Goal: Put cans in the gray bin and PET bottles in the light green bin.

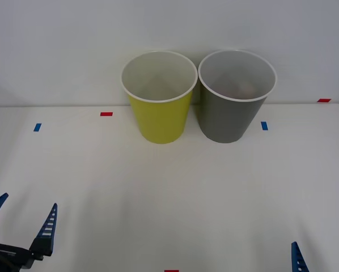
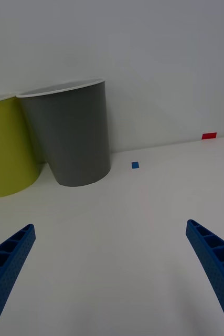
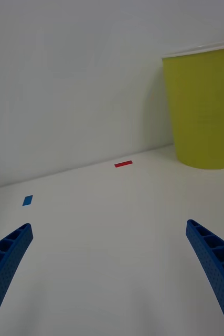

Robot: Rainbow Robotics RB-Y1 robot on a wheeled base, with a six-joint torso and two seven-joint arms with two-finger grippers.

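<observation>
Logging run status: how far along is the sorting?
Looks done or nearly: nothing lies loose on the table. Something faint shows inside the gray bin; the light green bin contents unclear. Left pincer and right pincer are open, holding nothing, at the near edge.

I am seeing smooth, matt plastic ahead of my claws: the gray bin [image 1: 229, 116] and the light green bin [image 1: 160, 119], both white-rimmed. My ribbed blue fingers [image 3: 216, 262] are looking plastic above the smooth, matt white table [image 1: 169, 192].
</observation>
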